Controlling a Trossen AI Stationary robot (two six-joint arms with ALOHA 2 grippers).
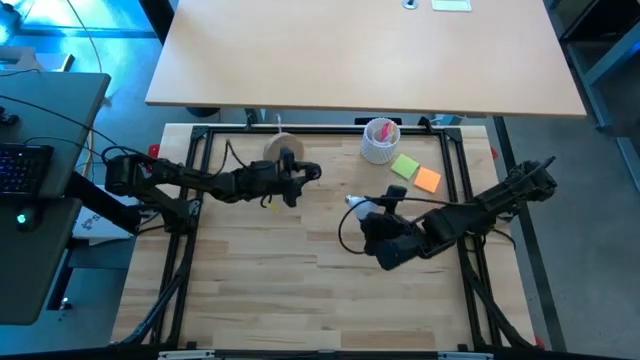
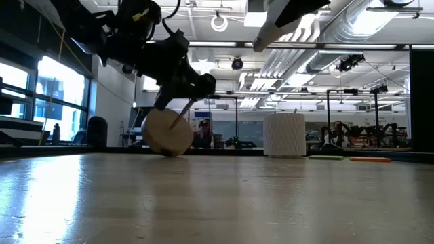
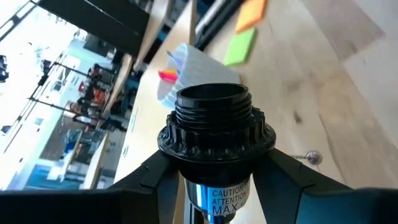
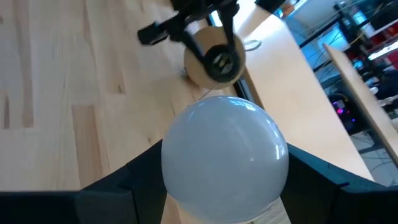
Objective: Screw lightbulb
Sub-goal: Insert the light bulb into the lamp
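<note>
While both my arms hold their parts above the table, here is the scene.
Left gripper: closed on the black socket, wooden disc tilted onto its edge.
Right gripper: closed around the lightbulb, raised, well apart from the socket.
Lightbulb position: globe in the gripper, screw base visible, pointing toward the socket side.
Advice: I judge the base must come to the socket mouth, axes aligned, before twisting gently.
</note>
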